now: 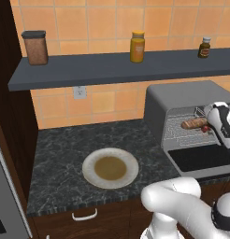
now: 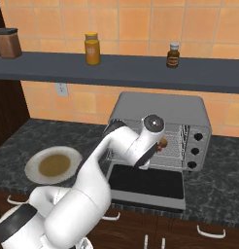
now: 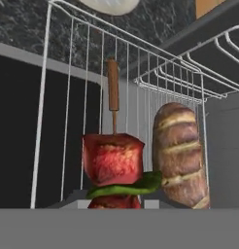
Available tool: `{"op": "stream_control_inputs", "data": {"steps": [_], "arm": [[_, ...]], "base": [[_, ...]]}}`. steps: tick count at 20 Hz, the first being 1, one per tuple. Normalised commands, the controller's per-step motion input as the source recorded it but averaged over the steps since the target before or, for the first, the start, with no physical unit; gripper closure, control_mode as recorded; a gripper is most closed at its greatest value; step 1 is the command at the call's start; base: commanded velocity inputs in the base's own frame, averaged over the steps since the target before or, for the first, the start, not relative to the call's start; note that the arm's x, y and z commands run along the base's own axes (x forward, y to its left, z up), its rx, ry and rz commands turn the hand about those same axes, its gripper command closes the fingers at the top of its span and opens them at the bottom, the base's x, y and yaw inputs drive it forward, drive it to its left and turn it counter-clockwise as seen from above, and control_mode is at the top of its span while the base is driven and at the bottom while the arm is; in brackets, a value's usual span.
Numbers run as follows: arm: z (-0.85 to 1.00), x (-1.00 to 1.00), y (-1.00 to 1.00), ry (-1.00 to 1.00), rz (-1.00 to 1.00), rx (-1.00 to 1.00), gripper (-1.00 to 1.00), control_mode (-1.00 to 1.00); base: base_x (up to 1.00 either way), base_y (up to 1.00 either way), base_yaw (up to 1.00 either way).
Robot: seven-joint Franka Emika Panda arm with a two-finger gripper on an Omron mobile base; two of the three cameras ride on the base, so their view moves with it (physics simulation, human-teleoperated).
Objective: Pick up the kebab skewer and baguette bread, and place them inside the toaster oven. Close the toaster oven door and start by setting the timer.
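Gripper: you see it pinching the kebab skewer inside the toaster oven, over the wire rack, beside the baguette bread; toaster oven door lies open.

Even, bright rendered light with soft, faint shadows and no glare; the hand view looks slightly blurred up close.
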Motion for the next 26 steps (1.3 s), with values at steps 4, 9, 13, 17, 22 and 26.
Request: {"op": "stream_control_inputs", "data": {"steps": [4, 9, 13, 17, 22, 26], "arm": [[-0.22, 0.26, 0.00, 0.00, 0.00, 0.00, 1.00, -1.00], [-0.12, 0.33, -0.07, 0.00, 0.00, 0.00, 1.00, -1.00], [-0.01, 0.34, -0.02, 0.00, 0.00, 0.00, 1.00, -1.00], [-0.10, 0.25, 0.00, 0.00, 0.00, 0.00, 1.00, -1.00], [-0.07, 0.07, 0.00, 0.00, 0.00, 0.00, 1.00, -1.00], [0.00, 0.09, 0.00, 0.00, 0.00, 0.00, 1.00, -1.00]], "base": [[0.00, 0.00, 0.00], [0.00, 0.00, 0.00], [0.00, 0.00, 0.00], [0.00, 0.00, 0.00], [0.00, 0.00, 0.00], [0.00, 0.00, 0.00]]}}
